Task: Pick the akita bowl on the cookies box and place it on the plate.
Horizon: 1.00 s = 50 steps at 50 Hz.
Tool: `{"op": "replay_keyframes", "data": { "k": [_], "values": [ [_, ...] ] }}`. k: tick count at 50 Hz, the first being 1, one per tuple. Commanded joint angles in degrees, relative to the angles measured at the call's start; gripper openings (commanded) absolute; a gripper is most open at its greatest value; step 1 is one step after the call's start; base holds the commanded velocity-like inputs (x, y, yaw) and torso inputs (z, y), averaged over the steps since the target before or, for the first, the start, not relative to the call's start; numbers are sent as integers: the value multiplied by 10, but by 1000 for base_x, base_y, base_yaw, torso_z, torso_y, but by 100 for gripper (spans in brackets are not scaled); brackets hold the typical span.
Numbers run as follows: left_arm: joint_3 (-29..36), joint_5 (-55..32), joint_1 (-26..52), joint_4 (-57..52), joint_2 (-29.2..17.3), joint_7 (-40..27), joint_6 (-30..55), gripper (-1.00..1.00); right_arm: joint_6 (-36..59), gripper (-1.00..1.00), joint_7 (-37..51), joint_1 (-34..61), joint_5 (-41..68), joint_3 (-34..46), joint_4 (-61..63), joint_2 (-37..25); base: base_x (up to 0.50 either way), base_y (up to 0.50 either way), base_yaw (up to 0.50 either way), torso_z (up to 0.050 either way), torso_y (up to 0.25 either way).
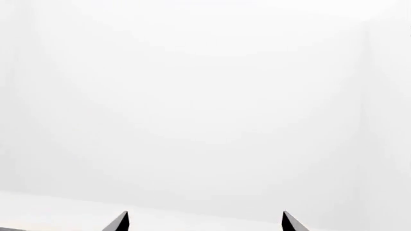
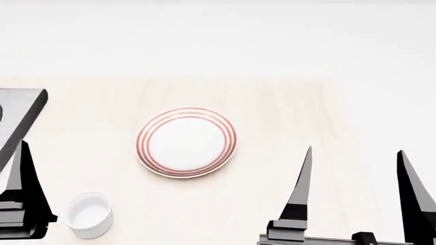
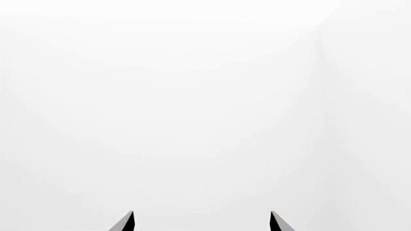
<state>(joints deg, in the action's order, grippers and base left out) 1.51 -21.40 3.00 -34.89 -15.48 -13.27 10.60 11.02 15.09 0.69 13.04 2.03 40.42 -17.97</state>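
Pincers over pale wooden table

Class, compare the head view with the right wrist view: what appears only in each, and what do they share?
Only the head view shows the plate lying bare on the wooden table, a plain white cup, a dark object at the table's left edge, and the left gripper. Only the right wrist view shows a pale wall corner. Both share the right gripper, open and empty.
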Motion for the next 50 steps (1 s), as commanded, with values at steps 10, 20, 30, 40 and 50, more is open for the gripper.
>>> {"op": "replay_keyframes", "data": {
  "k": [10, 20, 30, 40, 50],
  "values": [
    [0, -4, -2, 2, -6, -5, -4, 100, -4, 100, 5, -2, 8, 3, -8, 1, 8, 313, 0, 0, 0],
    [2, -6, -2, 1, -8, -8, -4, 100, -7, 100, 8, -5, 0, 10, -9, -1, 0, 0, 0, 0, 0],
    [6, 5, -1, 8, -8, -11, -14, 100, -16, 100, 0, -6, 27, 3, -3, -5, 233, 0, 0, 0, 0],
    [6, -4, 0, 13, -9, -6, -24, 100, -24, 100, 13, -5, 3, 7, -11, -2, 450, 0, 0, 0, 0],
    [1, -24, -9, 4, -14, 10, -47, 100, -31, 100, 13, -8, 11, 5, -8, -5, 0, 0, 0, 47, 0]
  ]
}}
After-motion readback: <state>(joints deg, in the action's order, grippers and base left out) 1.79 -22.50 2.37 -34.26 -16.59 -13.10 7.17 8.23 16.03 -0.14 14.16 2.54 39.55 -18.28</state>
